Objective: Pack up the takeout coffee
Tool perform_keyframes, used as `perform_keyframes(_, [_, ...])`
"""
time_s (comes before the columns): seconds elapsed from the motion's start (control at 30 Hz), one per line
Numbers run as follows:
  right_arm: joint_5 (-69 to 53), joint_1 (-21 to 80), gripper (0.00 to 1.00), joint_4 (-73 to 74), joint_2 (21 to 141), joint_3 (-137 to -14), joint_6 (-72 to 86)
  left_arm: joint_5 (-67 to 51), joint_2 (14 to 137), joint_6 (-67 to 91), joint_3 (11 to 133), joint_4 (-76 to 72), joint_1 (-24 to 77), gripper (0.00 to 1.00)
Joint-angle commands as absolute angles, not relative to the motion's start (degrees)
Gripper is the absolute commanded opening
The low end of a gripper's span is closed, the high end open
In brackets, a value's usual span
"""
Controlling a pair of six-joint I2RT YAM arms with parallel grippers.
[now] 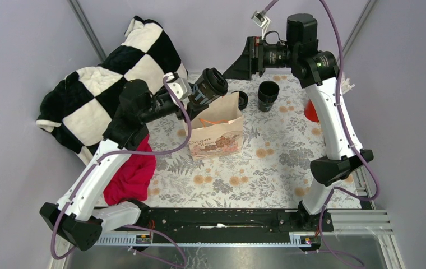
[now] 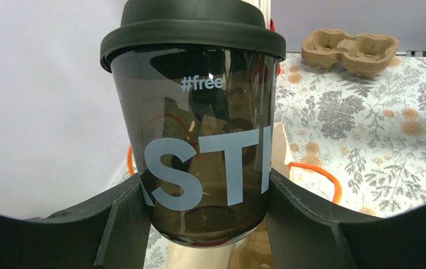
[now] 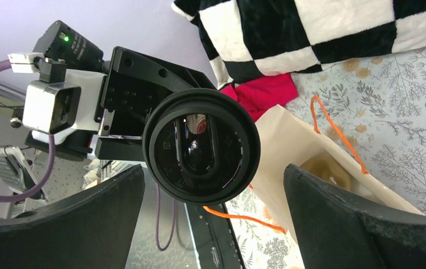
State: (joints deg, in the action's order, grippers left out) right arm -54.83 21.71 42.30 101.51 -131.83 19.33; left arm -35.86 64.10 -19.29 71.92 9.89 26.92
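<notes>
The takeout coffee [image 1: 212,85] is a dark cup with pale lettering and a round black lid. My left gripper [image 1: 195,95] is shut on it, holding it tilted in the air above the top left of the paper bag [image 1: 219,133]. In the left wrist view the cup [image 2: 199,134] sits clamped between both fingers of the left gripper [image 2: 205,188]. My right gripper [image 1: 239,63] hangs open at the back, apart from the cup. In the right wrist view the lid [image 3: 202,145] faces the right gripper [image 3: 213,171], whose jaws stand wide, and the open bag [image 3: 289,140] lies beyond.
A black cup [image 1: 268,95] and a black lid [image 1: 242,100] stand behind the bag. A red cup [image 1: 310,112] is at the right. A checked blanket [image 1: 110,84] and red cloth [image 1: 132,174] lie at the left. A cardboard cup carrier [image 2: 351,47] sits far off.
</notes>
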Motion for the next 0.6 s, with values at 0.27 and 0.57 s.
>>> perform_keyframes(0.27, [-59.7,25.1,1.00,48.1,98.3,-128.6,7.4,-36.2,61.5,-23.6,74.0,14.5,30.6,0.49])
perform_keyframes(0.57, [-60.5,26.2,1.00,48.1,96.2,-126.2,6.7,-36.1,61.3,-23.9,73.5,15.2,31.6,0.48])
